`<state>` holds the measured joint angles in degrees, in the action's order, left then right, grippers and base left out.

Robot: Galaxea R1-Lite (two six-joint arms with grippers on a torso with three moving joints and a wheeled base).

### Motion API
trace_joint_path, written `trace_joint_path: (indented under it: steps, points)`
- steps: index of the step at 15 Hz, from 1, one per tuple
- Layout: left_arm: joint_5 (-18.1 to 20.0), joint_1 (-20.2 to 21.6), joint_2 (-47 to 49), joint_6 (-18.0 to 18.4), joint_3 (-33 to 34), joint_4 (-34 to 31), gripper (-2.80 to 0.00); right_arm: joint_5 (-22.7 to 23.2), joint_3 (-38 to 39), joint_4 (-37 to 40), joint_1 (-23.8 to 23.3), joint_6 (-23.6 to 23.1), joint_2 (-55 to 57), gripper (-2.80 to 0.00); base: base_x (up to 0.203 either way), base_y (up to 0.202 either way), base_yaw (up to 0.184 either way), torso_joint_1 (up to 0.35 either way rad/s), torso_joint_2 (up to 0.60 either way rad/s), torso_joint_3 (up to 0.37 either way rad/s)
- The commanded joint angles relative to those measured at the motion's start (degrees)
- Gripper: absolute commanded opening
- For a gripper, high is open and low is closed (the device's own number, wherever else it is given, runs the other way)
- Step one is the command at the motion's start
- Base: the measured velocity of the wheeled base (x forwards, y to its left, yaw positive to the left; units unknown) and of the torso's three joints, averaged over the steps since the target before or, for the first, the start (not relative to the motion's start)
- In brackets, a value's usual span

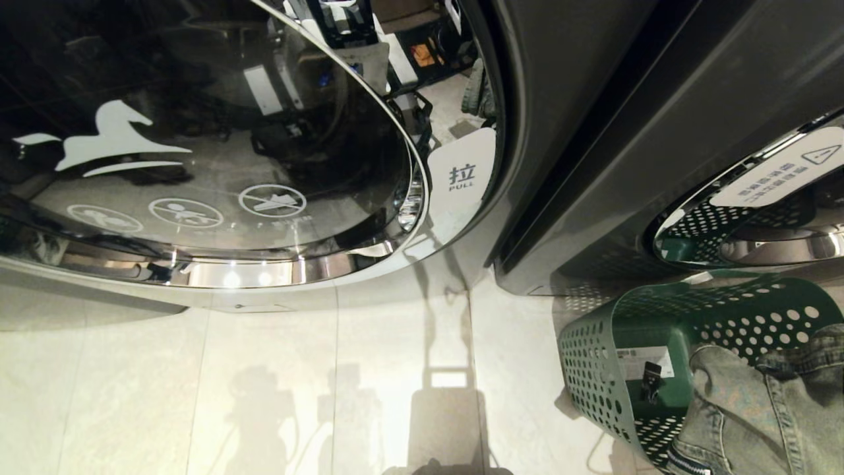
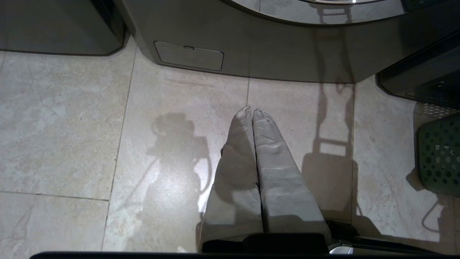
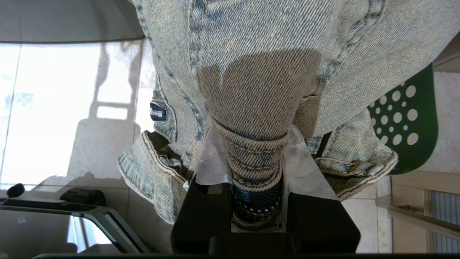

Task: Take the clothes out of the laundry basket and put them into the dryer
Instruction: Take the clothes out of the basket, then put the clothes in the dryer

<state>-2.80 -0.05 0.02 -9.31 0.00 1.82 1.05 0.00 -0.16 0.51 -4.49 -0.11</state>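
Note:
A light-wash denim garment (image 3: 258, 64) with a dark zipper hangs bunched from my right gripper (image 3: 256, 151), which is shut on a thick fold of it. In the head view the same denim (image 1: 758, 409) sits at the lower right, in front of the green perforated laundry basket (image 1: 593, 356), and the gripper itself is hidden there. The dryer's round glass door (image 1: 198, 145) with its white "PULL" tab (image 1: 461, 178) fills the upper left. My left gripper (image 2: 252, 111) is shut and empty, pointing down at the tiled floor.
A second machine with a round chrome-rimmed door (image 1: 758, 218) stands right behind the basket. The dryer's base panel (image 2: 188, 55) lies ahead of the left gripper. The basket's edge (image 2: 440, 154) also shows in the left wrist view. Pale floor tiles (image 1: 297, 396) lie between the machines and me.

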Motion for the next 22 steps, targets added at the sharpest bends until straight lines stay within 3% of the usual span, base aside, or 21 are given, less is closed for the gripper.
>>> trace_joint_path:
  steps: [1, 22]
  points:
    - [0.0, 0.0, 0.1, -0.1, 1.8, 0.0, -2.8, 0.0, 0.4, 0.0, 0.0, 0.1, 0.1, -2.8, 0.0, 0.0, 0.0, 0.002, 0.0, 0.174]
    - [-0.4, 0.0, 0.1, 0.1, 1.8, -0.1, -2.8, 0.0, 0.4, 0.0, 0.0, 0.4, 0.1, -2.8, 0.0, 0.0, 0.0, 0.002, 0.0, 0.2]
